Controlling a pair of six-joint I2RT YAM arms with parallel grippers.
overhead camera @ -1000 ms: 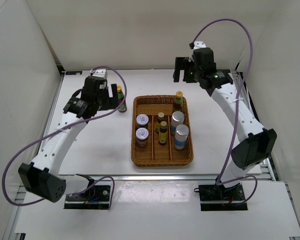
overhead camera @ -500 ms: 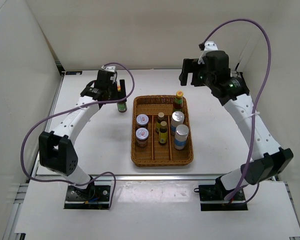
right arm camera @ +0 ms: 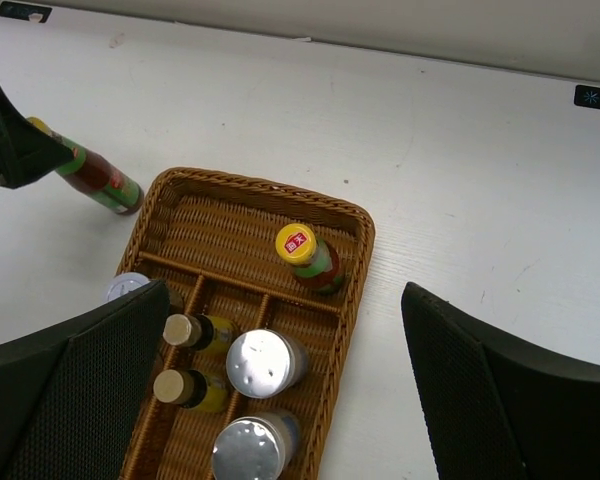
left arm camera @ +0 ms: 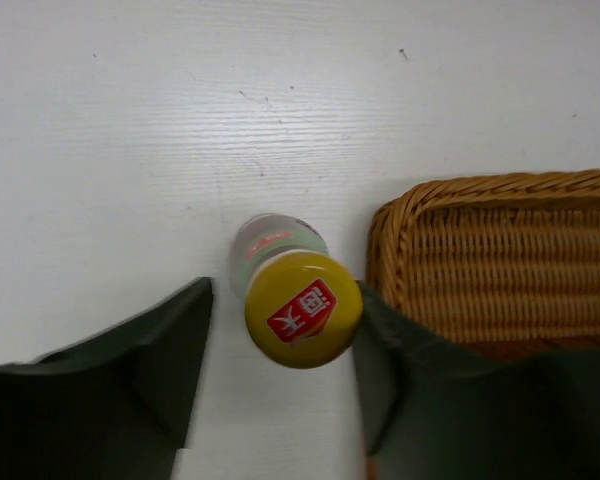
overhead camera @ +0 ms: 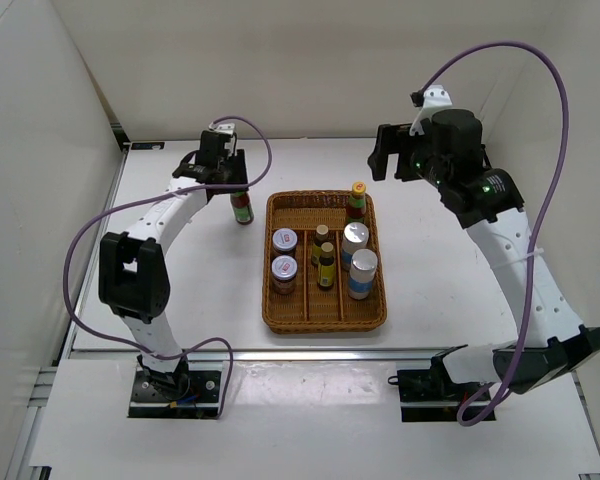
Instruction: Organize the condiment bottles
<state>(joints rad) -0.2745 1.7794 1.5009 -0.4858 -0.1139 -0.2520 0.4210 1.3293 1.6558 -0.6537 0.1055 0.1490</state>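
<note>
Your left gripper (left arm camera: 280, 340) stood open astride the last loose bottle (left arm camera: 302, 310) — upright on the table (left arm camera: 130, 120), just beside the tray (left arm camera: 500, 260) — so you were at the grasp; next, by my reading, you had to close, lift and set it inside.

A white table (overhead camera: 210, 290) fills the middle of a small enclosed booth. Plain white panels close it in: a back wall (overhead camera: 280, 70), a left wall (overhead camera: 30, 180) and a right wall (overhead camera: 580, 150), all bare and matte. Close up, the tabletop shows faint grain and a few small specks. A silver metal rail (overhead camera: 310, 353) runs along the near edge, with a white board (overhead camera: 310, 420) in front of it. Two small dark labels (right arm camera: 597, 97) sit at the table's far edge. The light is even and soft, and shadows are faint.
</note>
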